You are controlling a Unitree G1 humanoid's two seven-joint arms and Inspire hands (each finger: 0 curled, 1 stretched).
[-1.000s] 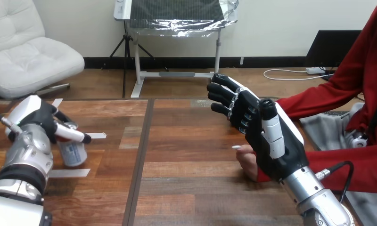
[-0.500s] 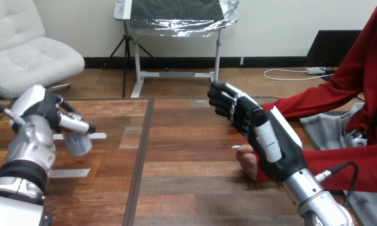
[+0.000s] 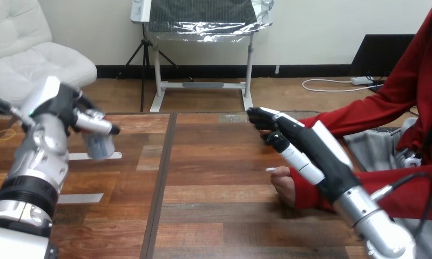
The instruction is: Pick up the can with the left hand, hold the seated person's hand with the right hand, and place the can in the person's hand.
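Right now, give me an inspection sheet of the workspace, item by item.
Surface: wooden table with a dark seam down its middle.
Job's things: can gripped in the left hand, apparently off the table; person's hand resting on the table at the right.
Clutter: two white tape strips at the left.
Hands: left hand curled round the can; right hand open, over the person's hand, not holding it.
Cables: a black one on each arm, a white one on the floor at the back right.
Surroundings: person seated at the right.

Left hand [image 3: 65, 108] around can [image 3: 98, 145]
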